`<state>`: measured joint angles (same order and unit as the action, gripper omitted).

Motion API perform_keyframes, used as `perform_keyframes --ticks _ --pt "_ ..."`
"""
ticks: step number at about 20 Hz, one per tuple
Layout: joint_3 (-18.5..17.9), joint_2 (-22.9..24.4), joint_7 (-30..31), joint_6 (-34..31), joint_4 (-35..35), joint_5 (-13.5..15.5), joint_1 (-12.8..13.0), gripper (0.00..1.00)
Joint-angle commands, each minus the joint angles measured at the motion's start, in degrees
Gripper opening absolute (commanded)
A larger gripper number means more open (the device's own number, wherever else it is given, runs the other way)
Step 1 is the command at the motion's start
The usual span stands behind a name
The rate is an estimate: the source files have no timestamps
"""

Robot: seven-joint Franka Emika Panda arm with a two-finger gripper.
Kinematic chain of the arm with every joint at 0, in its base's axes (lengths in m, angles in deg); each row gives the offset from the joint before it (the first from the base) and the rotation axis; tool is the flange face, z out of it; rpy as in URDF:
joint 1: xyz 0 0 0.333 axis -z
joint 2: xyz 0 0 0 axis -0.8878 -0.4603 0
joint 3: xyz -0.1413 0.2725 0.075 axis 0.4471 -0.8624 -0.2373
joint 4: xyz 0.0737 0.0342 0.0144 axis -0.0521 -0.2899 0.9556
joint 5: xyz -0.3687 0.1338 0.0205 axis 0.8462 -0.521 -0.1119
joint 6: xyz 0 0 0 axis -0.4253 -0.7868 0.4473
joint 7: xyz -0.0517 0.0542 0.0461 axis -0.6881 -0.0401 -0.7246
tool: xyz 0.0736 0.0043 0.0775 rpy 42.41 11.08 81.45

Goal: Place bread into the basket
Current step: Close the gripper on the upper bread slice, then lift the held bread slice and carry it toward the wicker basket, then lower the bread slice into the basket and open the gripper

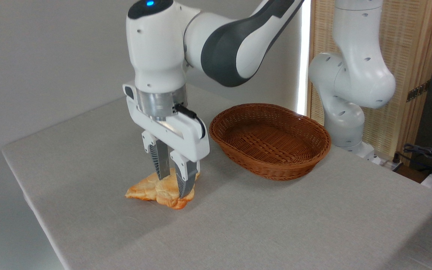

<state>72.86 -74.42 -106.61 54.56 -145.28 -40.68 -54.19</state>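
Gripper (171,185) narrow, fingers pinching pale golden orange-edged bread (156,191) mid-body above grey worktop (276,217); prob. light, soft, squashy, so grip gently w/o crushing; brown wicker basket (272,165) near.

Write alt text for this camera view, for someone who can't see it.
A white robot arm's gripper straddles a golden bread held above a grey table, fingers down either side of it. An empty oval wicker basket sits to its right.
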Motion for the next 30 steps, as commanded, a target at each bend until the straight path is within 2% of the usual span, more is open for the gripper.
perform_keyframes --ticks 1,4,9,12,15,19,20,24,25,27,30 --pt "0.1 4.8 0.5 -2.6 -0.3 1.2 0.7 0.70" --pt "0.4 8.5 2.4 -7.6 -0.3 1.2 1.6 0.70" --pt "0.2 13.5 5.3 -17.2 -0.4 0.8 5.9 0.70" --pt "0.5 15.7 5.6 -24.3 -0.7 0.7 6.4 0.70" --pt "1.2 17.5 5.6 -28.0 -1.6 0.4 9.1 0.70" --pt "1.2 20.0 5.5 -29.9 -5.9 0.3 12.0 0.71" --pt "1.2 20.4 5.4 -29.9 -7.3 0.3 12.6 0.74" --pt "1.9 20.0 4.9 -29.2 -11.1 0.1 14.2 0.78" --pt "2.6 19.6 4.9 -28.8 -12.2 -0.8 14.2 0.82" --pt "4.2 18.1 4.9 -27.7 -13.8 -1.6 14.2 0.99" --pt "4.6 15.7 4.9 -27.3 -13.7 -1.6 14.2 1.00"
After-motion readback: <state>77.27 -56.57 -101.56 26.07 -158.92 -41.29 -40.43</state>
